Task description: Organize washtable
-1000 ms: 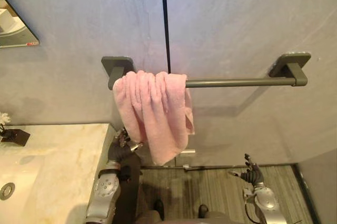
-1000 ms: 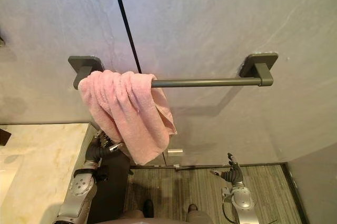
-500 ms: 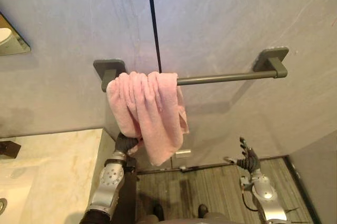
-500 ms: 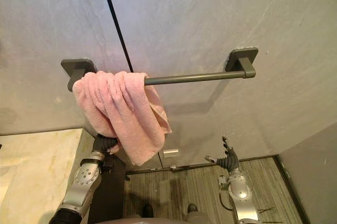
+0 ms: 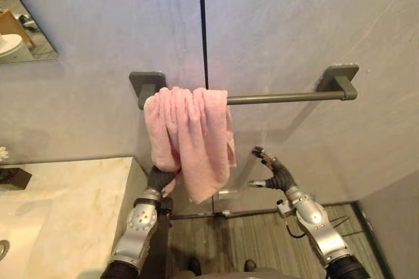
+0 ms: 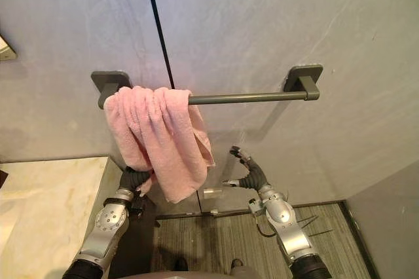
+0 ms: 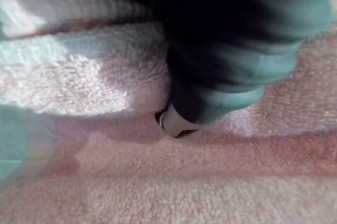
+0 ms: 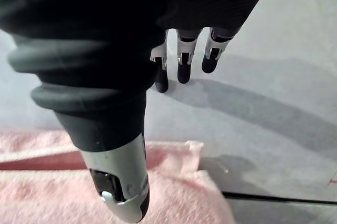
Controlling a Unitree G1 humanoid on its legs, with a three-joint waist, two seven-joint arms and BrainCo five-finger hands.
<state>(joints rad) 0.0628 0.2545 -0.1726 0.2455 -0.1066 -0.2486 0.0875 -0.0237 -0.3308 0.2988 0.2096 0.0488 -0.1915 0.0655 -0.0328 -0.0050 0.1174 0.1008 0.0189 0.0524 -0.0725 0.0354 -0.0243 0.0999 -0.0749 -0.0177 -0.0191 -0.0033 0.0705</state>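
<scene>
A pink towel [image 5: 190, 138] hangs bunched over the left end of a dark wall rail [image 5: 288, 98]. My left hand [image 5: 159, 177] reaches up under the towel's lower left edge and is shut on the cloth. In the left wrist view its thumb [image 7: 179, 121] presses into the pink towel [image 7: 158, 182]. My right hand [image 5: 275, 174] is raised just right of the towel's hanging end, open and holding nothing. Its straight fingers [image 8: 181, 69] point at the grey wall, with the towel [image 8: 174, 197] beside its thumb.
A pale marble counter [image 5: 65, 207] runs along the lower left, its edge next to my left arm. A mirror corner [image 5: 23, 27] hangs at the upper left. Grey wall panels with a dark vertical seam [image 5: 203, 23] stand behind the rail. Striped flooring [image 5: 262, 240] lies below.
My left hand has risen to the towel's lower edge and closed on it. My right hand has lifted from low near the floor to beside the towel. The camera has shifted slightly.
</scene>
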